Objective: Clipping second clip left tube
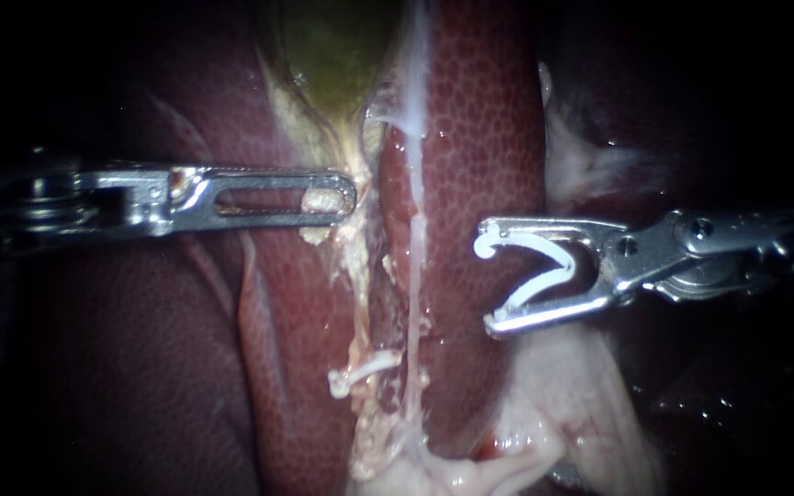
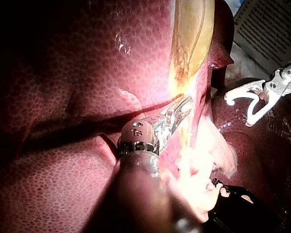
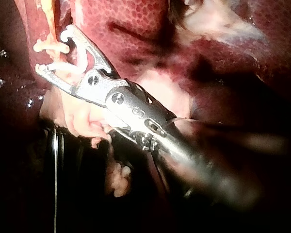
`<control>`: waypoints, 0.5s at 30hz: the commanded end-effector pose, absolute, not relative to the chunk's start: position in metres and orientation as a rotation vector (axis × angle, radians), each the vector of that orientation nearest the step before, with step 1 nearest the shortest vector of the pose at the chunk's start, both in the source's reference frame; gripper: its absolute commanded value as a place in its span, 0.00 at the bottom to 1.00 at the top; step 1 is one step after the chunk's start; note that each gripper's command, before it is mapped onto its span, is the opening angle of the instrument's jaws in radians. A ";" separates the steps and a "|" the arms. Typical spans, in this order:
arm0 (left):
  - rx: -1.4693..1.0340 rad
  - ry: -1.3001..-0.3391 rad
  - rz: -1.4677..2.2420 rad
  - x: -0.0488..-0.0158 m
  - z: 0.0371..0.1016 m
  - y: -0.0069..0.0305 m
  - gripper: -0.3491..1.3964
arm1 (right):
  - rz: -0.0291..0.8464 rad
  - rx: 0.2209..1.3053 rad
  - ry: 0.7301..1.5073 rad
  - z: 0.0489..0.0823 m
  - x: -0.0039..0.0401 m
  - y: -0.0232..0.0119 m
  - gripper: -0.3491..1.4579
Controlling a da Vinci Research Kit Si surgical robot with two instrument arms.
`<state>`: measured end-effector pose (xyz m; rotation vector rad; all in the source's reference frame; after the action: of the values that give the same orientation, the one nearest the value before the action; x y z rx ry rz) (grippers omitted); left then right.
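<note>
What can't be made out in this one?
Endoscope view: what the placed clip sits on, hidden by pale tissue shreds.
Left wrist view: the left instrument's tip, washed out by glare.
Right wrist view: the right instrument's shaft, blurred near the camera.

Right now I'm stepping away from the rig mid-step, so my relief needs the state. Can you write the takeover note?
Left instrument: closed on pale tissue at the lower edge of the gallbladder.
Right instrument: carries the open clip over the liver, clear of the tube.
Done: one set clip sits across the tube.
Left: bring the open clip around the tube and close it.
</note>
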<state>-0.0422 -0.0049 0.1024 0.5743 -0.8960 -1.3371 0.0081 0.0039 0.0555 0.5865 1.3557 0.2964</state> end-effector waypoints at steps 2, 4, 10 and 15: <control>0.574 -0.896 -1.337 -0.0422 0.1024 -0.0049 0.00 | 0.296 0.587 1.356 0.0554 0.0081 0.0039 0.52; 0.575 -0.896 -1.337 -0.0421 0.1024 -0.0049 0.00 | 0.296 0.587 1.356 0.0554 0.0081 0.0039 0.52; 0.579 -0.904 -1.338 -0.0415 0.1017 -0.0045 0.00 | 0.297 0.586 1.355 0.0555 0.0083 0.0039 0.52; 0.574 -0.916 -1.350 -0.0404 0.1005 -0.0036 0.00 | 0.298 0.585 1.355 0.0555 0.0084 0.0040 0.52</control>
<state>-0.0402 -0.0035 0.1003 0.5718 -0.9177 -1.3510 0.0084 0.0040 0.0555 0.5857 1.3557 0.2973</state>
